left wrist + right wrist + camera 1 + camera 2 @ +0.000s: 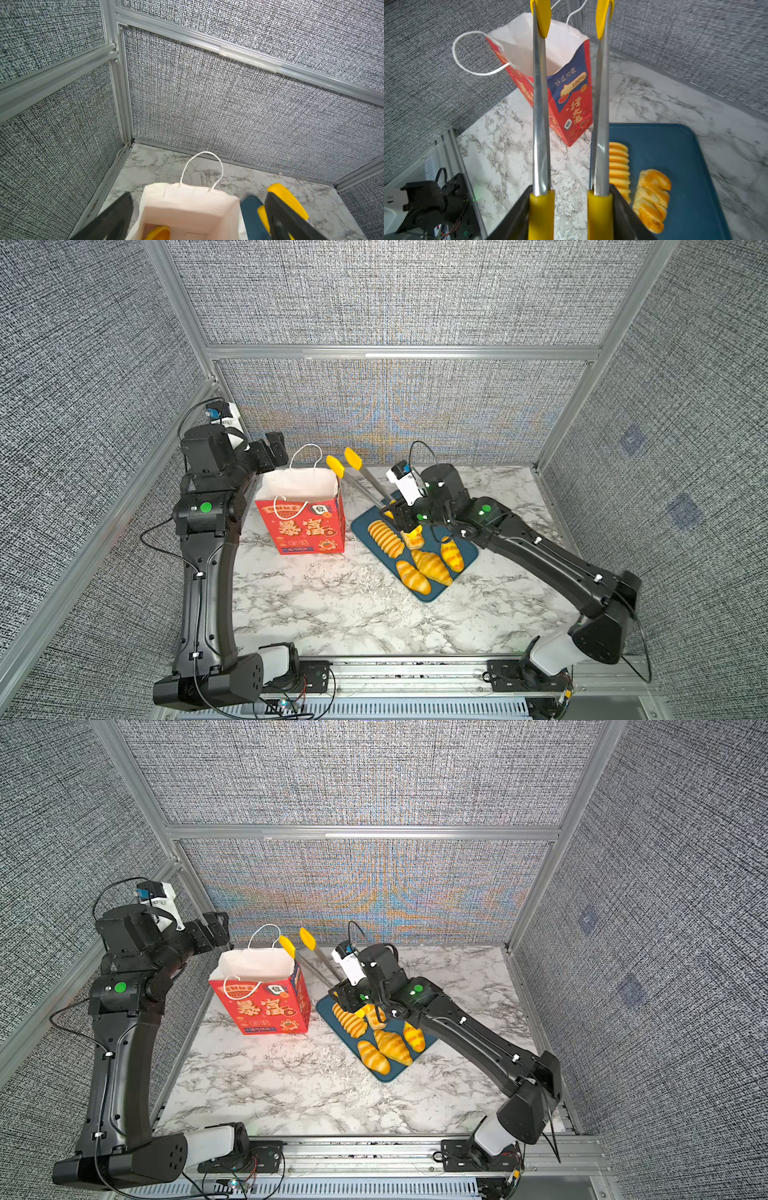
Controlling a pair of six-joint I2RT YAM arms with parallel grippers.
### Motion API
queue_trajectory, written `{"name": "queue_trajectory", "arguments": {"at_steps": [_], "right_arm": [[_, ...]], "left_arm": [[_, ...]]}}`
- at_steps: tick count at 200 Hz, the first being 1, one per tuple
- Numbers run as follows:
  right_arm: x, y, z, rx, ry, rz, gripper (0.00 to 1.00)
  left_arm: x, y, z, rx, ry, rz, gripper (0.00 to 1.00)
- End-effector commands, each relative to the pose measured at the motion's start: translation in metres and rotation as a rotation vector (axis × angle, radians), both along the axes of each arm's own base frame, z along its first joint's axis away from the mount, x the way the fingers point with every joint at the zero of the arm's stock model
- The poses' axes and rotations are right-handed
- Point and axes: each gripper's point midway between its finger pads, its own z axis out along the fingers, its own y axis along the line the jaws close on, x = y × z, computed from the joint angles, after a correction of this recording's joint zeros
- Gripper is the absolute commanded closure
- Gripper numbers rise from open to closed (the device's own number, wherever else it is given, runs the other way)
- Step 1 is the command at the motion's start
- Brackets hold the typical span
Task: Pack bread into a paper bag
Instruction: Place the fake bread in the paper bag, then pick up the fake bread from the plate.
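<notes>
In both top views the left gripper [277,450] is seen left of centre, raised beside the upper left corner of the paper bag [303,526]. Its jaws are spread wide and nothing is between them. The bag is stood upright on the marble table [332,614], just left of centre, with its mouth open. In the left wrist view one yellow piece of bread [158,233] is seen on the bag's floor.

Right of the bag, the tongs [539,124] are gripped at their yellow handles by the right gripper [571,207], whose fingers are pressed against them from outside. The tongs' arms are spread and nothing is pinched. Their yellow tips are seen just beside the bag's upper right rim.

Further right, a blue tray [362,526] is laid just beside the bag. Five more pieces are set on it, the ridged loaf [386,537] nearest the bag.
</notes>
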Motion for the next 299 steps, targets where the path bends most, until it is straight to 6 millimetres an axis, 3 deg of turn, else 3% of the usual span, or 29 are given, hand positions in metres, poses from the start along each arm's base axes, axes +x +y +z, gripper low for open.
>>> {"name": "queue_trajectory", "arguments": {"at_steps": [1, 23, 58, 98, 127, 177, 247, 261, 279, 299], "right_arm": [[0.013, -0.026, 0.011, 0.011, -0.036, -0.112, 0.42], [0.014, -0.062, -0.014, -0.051, 0.035, -0.215, 0.4], [-0.01, -0.106, -0.087, -0.185, 0.207, -0.314, 0.39], [-0.043, -0.125, -0.139, -0.204, 0.356, -0.348, 0.38], [-0.056, -0.131, -0.165, -0.218, 0.413, -0.356, 0.38], [-0.062, -0.126, -0.196, -0.207, 0.468, -0.335, 0.38], [-0.057, -0.123, -0.209, -0.223, 0.479, -0.318, 0.39], [-0.056, -0.125, -0.21, -0.226, 0.482, -0.32, 0.44], [-0.055, -0.128, -0.213, -0.239, 0.482, -0.327, 0.62], [-0.052, -0.127, -0.211, -0.24, 0.478, -0.325, 0.72]], "left_arm": [[-0.002, -0.001, 0.004, 0.012, -0.013, -0.005, 0.0], [-0.004, 0.0, 0.006, 0.014, -0.018, -0.002, 0.0], [-0.006, -0.001, 0.006, 0.011, -0.019, -0.006, 0.0], [-0.006, -0.002, 0.001, 0.005, -0.014, -0.012, 0.0], [-0.004, -0.003, -0.003, 0.002, -0.005, -0.019, 0.0], [-0.004, -0.004, -0.004, 0.002, -0.003, -0.02, 0.0], [-0.005, -0.004, -0.005, 0.007, -0.001, -0.019, 0.0], [-0.004, -0.003, -0.005, 0.008, 0.0, -0.019, 0.0], [-0.005, -0.003, -0.005, 0.011, -0.002, -0.019, 0.0], [-0.005, -0.003, -0.004, 0.013, -0.001, -0.019, 0.0]]}}
